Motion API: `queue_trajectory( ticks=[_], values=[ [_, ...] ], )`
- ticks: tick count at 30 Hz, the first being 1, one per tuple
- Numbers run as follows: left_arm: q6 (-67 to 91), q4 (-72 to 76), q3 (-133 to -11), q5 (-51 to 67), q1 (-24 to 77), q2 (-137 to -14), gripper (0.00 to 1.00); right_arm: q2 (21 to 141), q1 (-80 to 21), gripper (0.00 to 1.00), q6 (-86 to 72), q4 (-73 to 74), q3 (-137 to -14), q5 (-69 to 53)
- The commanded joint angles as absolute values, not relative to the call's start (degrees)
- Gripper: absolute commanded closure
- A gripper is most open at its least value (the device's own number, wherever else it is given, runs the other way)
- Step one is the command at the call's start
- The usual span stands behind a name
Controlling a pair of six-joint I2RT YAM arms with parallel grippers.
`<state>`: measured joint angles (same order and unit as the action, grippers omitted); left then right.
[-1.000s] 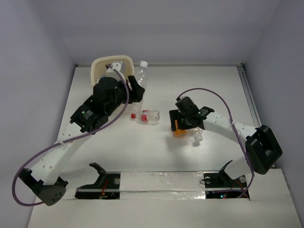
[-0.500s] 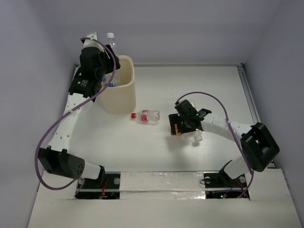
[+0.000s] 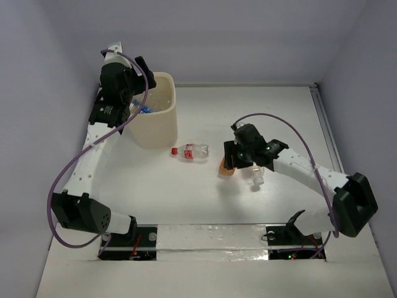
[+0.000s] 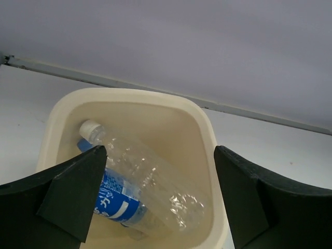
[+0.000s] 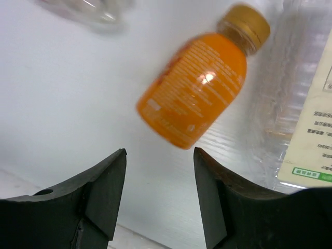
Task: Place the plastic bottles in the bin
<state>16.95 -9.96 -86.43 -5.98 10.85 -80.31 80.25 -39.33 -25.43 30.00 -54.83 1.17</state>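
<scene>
Since half a second ago, the bottle held by the left claw (image 4: pixel 161 155) has left its grip and now lies in the bin (image 4: pixel 208 127). The right arm has swung slightly, and the orange bottle (image 5: pixel 197 88) shows more fully beside it.

That left claw is spread wide and empty. Its two dark fingers sit at the lower left and lower right of its wrist view, above the bin's mouth. Below and between them, the blue-labelled bottle (image 4: pixel 135 192) lies slanted inside the bin, with a clear bottle's white cap toward the upper left, close to the wall. From above, the bin stands in the upper left of the table (image 3: pixel 186 198), near the back wall.

The right claw (image 5: pixel 160 153) is also open, with nothing between its fingers, low over the table. Just beyond its fingertips the orange bottle lies on its side, cap toward the upper right of the wrist view. At the right edge of that view lies a clear bottle with a cream label (image 5: pixel 306 104), just beside the orange one. Whether they touch cannot be told.

In the overhead view, the red-labelled bottle (image 3: pixel 192 151) lies on its side near mid-frame, between the bin and the right claw and apart from both.
</scene>
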Motion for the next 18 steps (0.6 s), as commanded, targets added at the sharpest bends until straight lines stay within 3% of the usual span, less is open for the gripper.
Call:
queue_trajectory(
  ticks=[1,5,14,18],
  values=[
    [18.62,-7.91,-83.95,-2.12,10.72,-73.5,0.19,74.11,-39.11,0.4,-26.19,28.48,-64.21,-3.07],
    [22.4,-8.35,-75.52,5.96,10.72,-66.64,0.27,74.44,-39.11,0.41,-27.33,27.07,-75.8,-7.19],
    [29.0,-16.34,-52.4,8.78,10.72,-49.94,0.38,88.75,-39.11,0.41,-32.34,18.72,-101.75,-14.23],
    [30.23,-17.93,-46.59,9.58,11.86,-46.15,0.39,95.1,-41.13,0.41,-31.38,28.64,-111.54,-5.73]
  ],
)
